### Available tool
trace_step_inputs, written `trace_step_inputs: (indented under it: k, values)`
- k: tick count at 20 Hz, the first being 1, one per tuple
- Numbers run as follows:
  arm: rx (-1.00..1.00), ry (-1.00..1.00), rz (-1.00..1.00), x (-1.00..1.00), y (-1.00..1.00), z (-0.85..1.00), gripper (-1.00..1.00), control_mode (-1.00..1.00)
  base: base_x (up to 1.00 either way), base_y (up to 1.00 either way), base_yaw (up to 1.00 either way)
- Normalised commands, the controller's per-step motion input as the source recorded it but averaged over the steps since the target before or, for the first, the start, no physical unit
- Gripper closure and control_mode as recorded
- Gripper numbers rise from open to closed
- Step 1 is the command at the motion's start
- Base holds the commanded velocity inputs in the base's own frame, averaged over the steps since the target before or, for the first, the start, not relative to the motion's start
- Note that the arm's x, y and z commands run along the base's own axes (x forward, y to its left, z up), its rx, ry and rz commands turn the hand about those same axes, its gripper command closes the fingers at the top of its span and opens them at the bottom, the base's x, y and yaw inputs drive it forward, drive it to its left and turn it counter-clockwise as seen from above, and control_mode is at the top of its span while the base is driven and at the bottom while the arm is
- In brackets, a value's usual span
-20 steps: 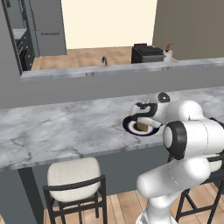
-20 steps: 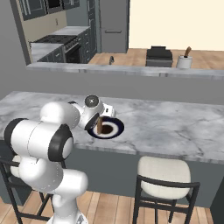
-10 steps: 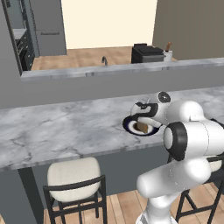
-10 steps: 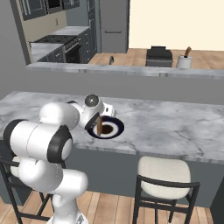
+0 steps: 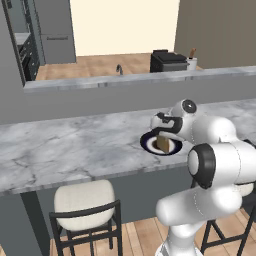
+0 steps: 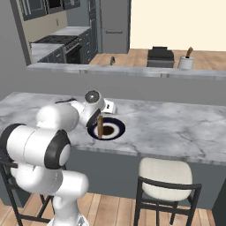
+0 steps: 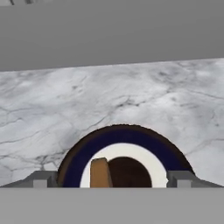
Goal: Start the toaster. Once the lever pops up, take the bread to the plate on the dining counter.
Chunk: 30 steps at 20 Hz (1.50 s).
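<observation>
Bread (image 5: 163,143) stood upright on plate (image 5: 148,143), plate set on dining counter (image 5: 75,145) near its front edge, gripper (image 7: 109,180) held just above the bread, jaws spread wide apart with nothing clamped, stool (image 5: 85,202) tucked below counter

The plate (image 7: 124,140), with its wide dark navy rim, white ring and dark brown centre, lies on the veined grey-white marble counter (image 7: 109,94) at the lower middle of the view. The golden-brown bread (image 7: 100,173) stands upright on the plate's white ring, at the left of its dark brown centre. Beyond the marble rises a plain raised grey ledge (image 7: 109,35). The two grey fingertips (image 7: 40,180) stand wide apart, one at either side of the plate.
</observation>
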Motion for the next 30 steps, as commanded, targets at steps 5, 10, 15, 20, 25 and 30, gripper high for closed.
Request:
trace_step_inputs:
  k: [5,10,15,20,25,30]
  values:
    - [0.0,0.0,0.0,0.0,0.0,0.61,-1.0,-1.0,0.0,0.0,0.0]
    - [0.0,0.05,0.0,-0.25,0.0,0.8,-1.0,-1.0,0.0,0.0,0.0]
    - [0.0,0.11,-0.01,-0.68,0.0,0.59,-1.0,-1.0,0.0,0.0,0.0]
    - [0.0,0.12,-0.07,-0.93,0.0,0.27,-1.0,-1.0,0.0,0.0,0.0]
    - [0.0,0.08,-0.06,-0.93,0.02,0.26,-1.0,-1.0,0.0,0.0,0.0]
    - [0.0,0.03,-0.02,-0.85,0.14,0.22,-1.0,-1.0,0.0,0.0,0.0]
